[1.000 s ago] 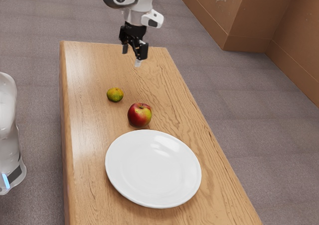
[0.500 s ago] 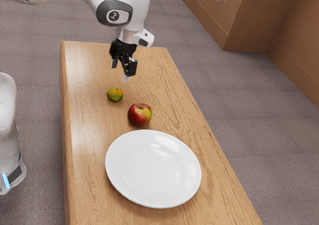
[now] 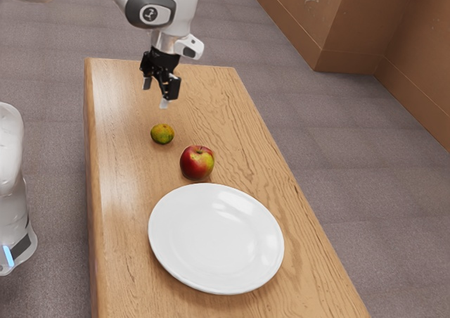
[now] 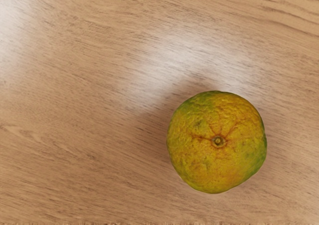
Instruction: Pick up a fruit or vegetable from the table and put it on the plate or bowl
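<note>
Key relation: citrus (image 3: 162, 134) sits on the table (image 3: 112, 212), left of centre in the ext. view. The gripper (image 3: 155, 96) hangs just above it in frame, upper left-centre, w/ clear air btw them. So the coming move is, by my read, mostly a drop down-frame w/ a small sideways trim. Wrist view backs this: citrus (image 4: 217, 141) is under the hand but off the middle, stem scar up, so the hand isn't centred on it yet. The fruit is round w/ no long axis to speak of, so finger direction shouldn't matter much. Any straddle across its widest part would do.

Gripper: fingers spread, nothing btw them, tips aimed down at the table, apart from the fruit.

Arm (image 3: 151, 12) comes in from the frame's upper left, wrist bent so the hand points near-vertical down.

Apple (image 3: 197, 162) is near the citrus, down-right of it in frame, not touching. It lies btw citrus and plate (image 3: 216, 237), just beside the plate's upper rim. Plate is bare, lower centre.

Stage, as I judge it: approach to the pick, nothing lifted. Risks: the fruit may roll if one finger touches first, and the carry path to the plate passes the apple.
</note>
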